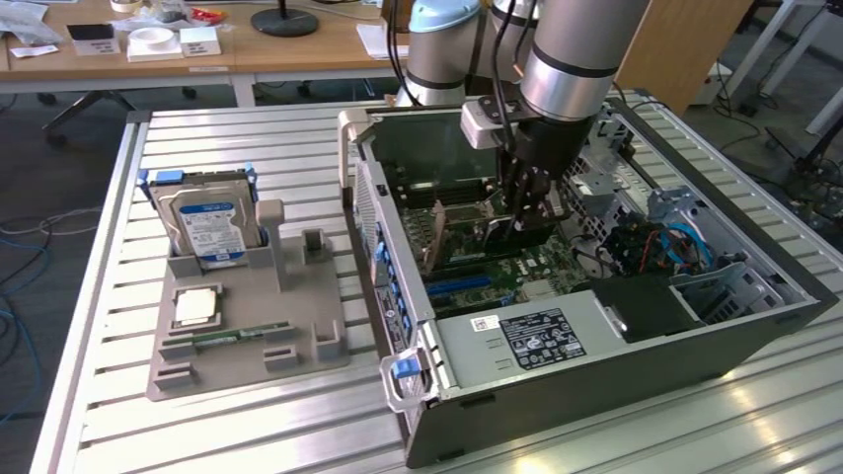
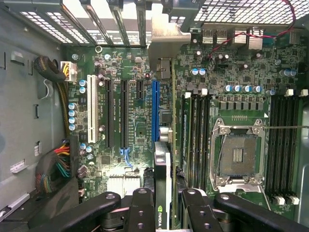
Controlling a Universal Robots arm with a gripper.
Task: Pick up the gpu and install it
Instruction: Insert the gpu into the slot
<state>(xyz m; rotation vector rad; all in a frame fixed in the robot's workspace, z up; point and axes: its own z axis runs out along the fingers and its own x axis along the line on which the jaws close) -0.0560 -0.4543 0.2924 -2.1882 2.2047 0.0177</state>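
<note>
Hand (image 2: 166, 209) clamped on the gpu (image 2: 161, 169), held on edge inside the case (image 1: 593, 395), close to the blue slot (image 2: 155, 111). Keep card upright, match edge to slot, press down evenly.

The graphics card (image 2: 162, 164), standing on edge inside the computer case (image 1: 593, 395), shows a green-and-white Nvidia eye logo (image 2: 158, 217) on its black edge; any lettering beside it is too small to read. The power supply (image 1: 488, 360) in the case's near corner carries a black label (image 1: 543, 338) with illegible white print. The hard drive (image 1: 207, 222), to the exterior view's left of the case, bears a blue-and-white label with unreadable words.
</note>
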